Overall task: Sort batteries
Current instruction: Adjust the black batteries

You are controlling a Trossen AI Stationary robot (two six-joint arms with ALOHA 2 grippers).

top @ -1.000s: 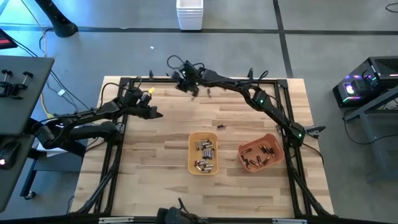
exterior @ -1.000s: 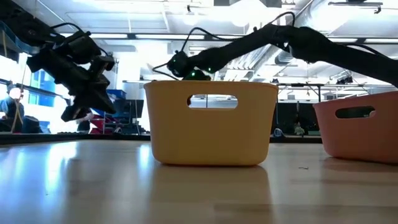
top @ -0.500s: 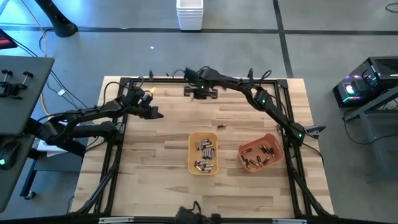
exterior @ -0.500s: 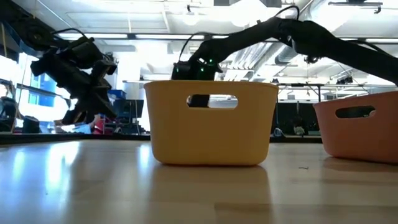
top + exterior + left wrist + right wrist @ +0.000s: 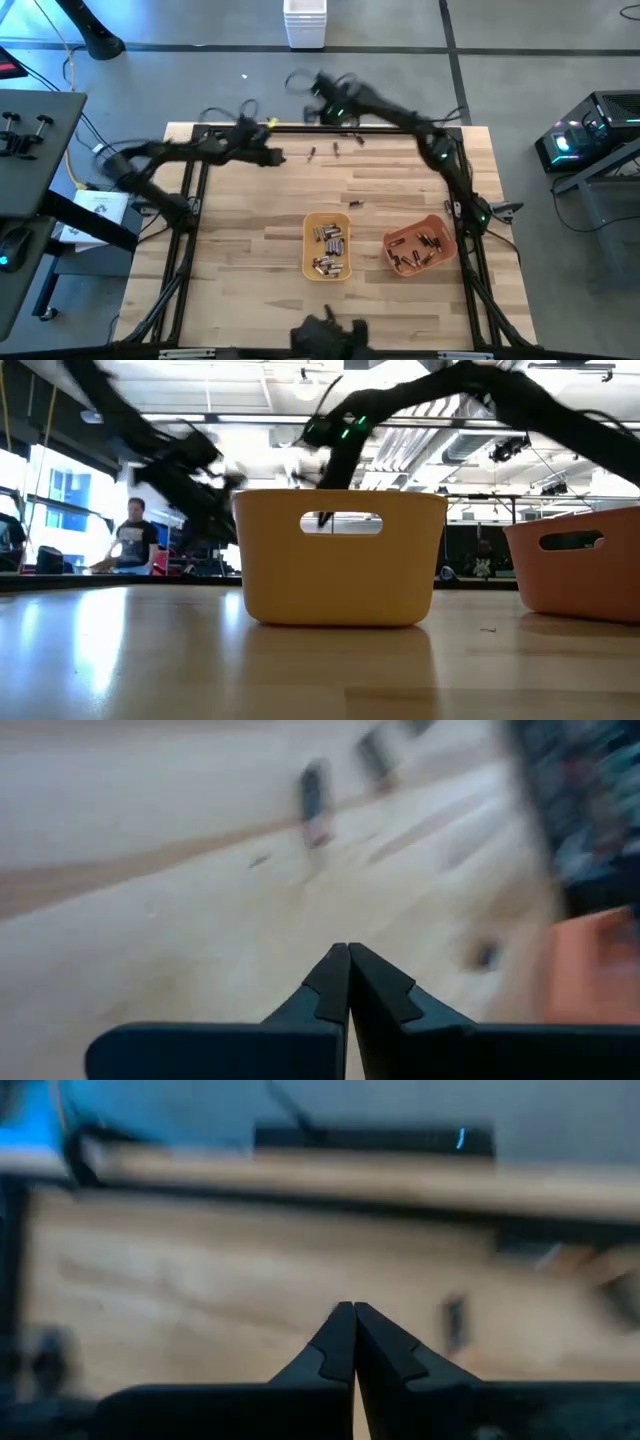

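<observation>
— Several batteries (image 5: 329,250) lie in the yellow tray (image 5: 311,268), more in the orange tray (image 5: 443,229), a few loose at the worktop's (image 5: 250,250) far edge.

— And the fingers?

— Left gripper (image 5: 348,952) and right gripper (image 5: 353,1310): both clenched, empty, near those loose ones.

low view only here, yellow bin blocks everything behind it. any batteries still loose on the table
Observer: Yes, a few loose batteries lie near the table's far edge, beyond the yellow tray.
Operator: are the arms holding any
Observer: No. The left gripper is shut with nothing between its tips, and so is the right gripper.
Operator: where are they over the table
Observer: Both are at the far edge: the left gripper to the left of the loose batteries, the right arm just past them.
Operator: anything in the orange bin
Observer: Yes, the orange tray holds several batteries, as does the yellow one.
</observation>
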